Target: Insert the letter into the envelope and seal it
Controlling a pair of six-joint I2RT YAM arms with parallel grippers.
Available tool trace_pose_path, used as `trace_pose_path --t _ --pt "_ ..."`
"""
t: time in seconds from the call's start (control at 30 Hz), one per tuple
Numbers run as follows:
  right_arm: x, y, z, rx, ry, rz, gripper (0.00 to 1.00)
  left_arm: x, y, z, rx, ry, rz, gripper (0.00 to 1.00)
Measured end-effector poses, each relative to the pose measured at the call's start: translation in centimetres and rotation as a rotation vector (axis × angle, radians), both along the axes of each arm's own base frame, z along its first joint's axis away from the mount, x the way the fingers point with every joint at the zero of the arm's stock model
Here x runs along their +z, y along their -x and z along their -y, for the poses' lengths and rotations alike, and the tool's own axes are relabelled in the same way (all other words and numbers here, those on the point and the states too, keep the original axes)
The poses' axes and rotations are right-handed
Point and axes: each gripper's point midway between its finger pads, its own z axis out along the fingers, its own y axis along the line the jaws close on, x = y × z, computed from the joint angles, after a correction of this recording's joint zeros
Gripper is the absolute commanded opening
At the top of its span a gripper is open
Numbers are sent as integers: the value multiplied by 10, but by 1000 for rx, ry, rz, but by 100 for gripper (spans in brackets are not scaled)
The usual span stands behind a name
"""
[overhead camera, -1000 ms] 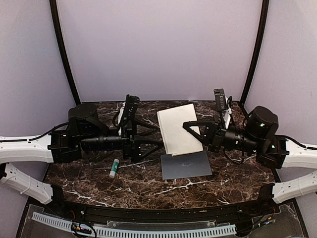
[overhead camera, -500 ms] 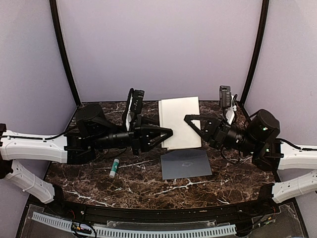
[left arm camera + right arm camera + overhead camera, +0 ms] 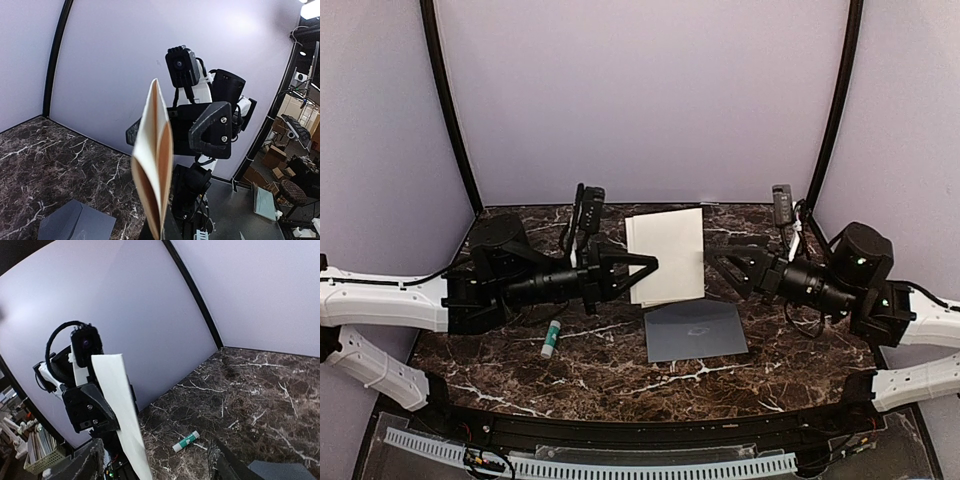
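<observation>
The letter [image 3: 667, 255], a cream-white folded sheet, hangs in the air above the marble table. My left gripper [image 3: 646, 268] is shut on its left edge. In the left wrist view the letter [image 3: 156, 155] stands edge-on, its two layers slightly parted, rising from my left gripper [image 3: 162, 232]. My right gripper [image 3: 717, 262] is open, its fingertips just at the letter's right edge and not pinching it. From the right wrist view the letter [image 3: 120, 410] rises between that gripper's spread fingers [image 3: 82, 465]. The grey-blue envelope [image 3: 695, 331] lies flat on the table below the letter.
A white-and-green glue stick [image 3: 551, 338] lies on the table [image 3: 620, 380] left of the envelope, under the left arm, and the glue stick [image 3: 186, 441] also shows in the right wrist view. Purple walls with black corner posts [image 3: 448, 110] enclose the table.
The right gripper has opened and let go of the letter. The left gripper has shut on the letter's left edge. The letter has shifted a little to the left.
</observation>
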Motion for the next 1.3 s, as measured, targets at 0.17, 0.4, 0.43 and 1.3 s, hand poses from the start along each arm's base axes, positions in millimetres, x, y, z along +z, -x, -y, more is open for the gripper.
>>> trace_pose_path --t 0.17,0.4,0.43,1.3 --pt "-17 -31 18 -162 188 5 92 -15 -4 -20 73 -40 -17 0" --pt "-57 -97 23 -255 591 -12 97 -66 -7 -43 152 -148 -114 0" --pt "-71 -102 18 -231 662 -13 98 -74 -8 -45 160 -168 -133 0" --pt "-279 -197 38 318 1302 -310 74 -165 -7 -59 218 -421 -309 0"
